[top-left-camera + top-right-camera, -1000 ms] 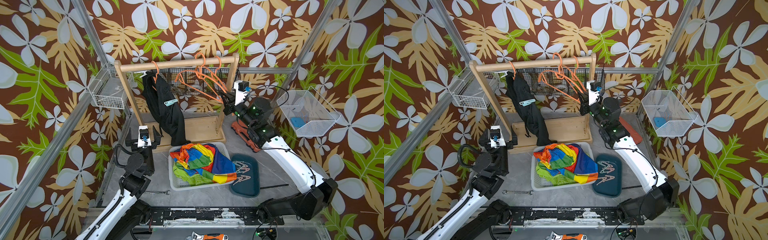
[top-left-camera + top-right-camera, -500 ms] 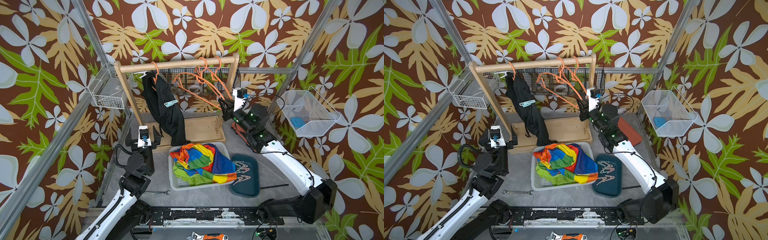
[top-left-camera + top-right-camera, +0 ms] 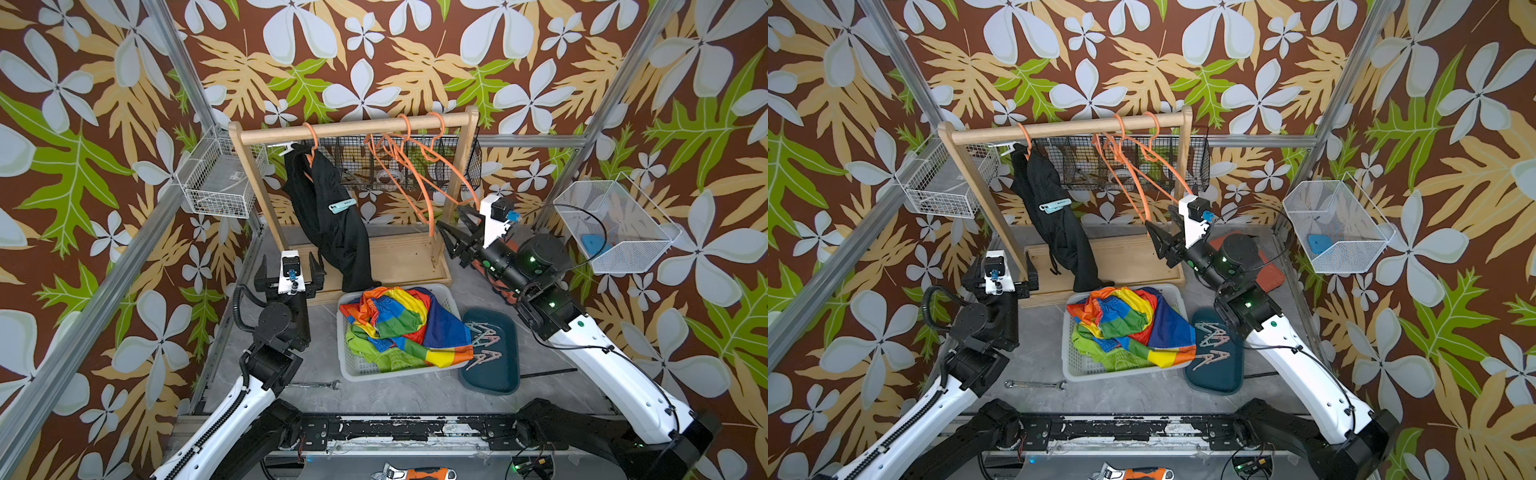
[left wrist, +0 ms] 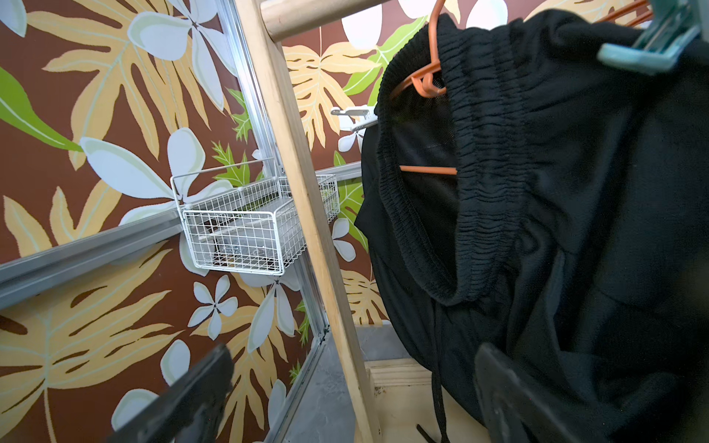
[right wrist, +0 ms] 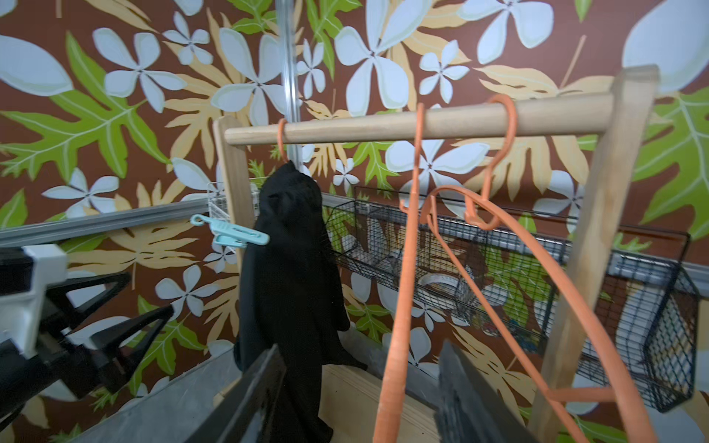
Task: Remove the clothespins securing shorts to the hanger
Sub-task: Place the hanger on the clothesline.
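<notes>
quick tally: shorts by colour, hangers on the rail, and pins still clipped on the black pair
black shorts: 1
colour-blocked shorts: 1
lime green shorts: 1
orange hangers: 3
teal clothespin on the black pair: 1
whitish clothespin on the black pair: 1
total: 8

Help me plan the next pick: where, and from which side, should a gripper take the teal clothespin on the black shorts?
Probably the free handle end of the teal clothespin, where its two prongs spread. That end juts clear of the black shorts toward the open left gripper, while the nose bites the fabric. Approach from that side and squeeze across the prongs.
</notes>
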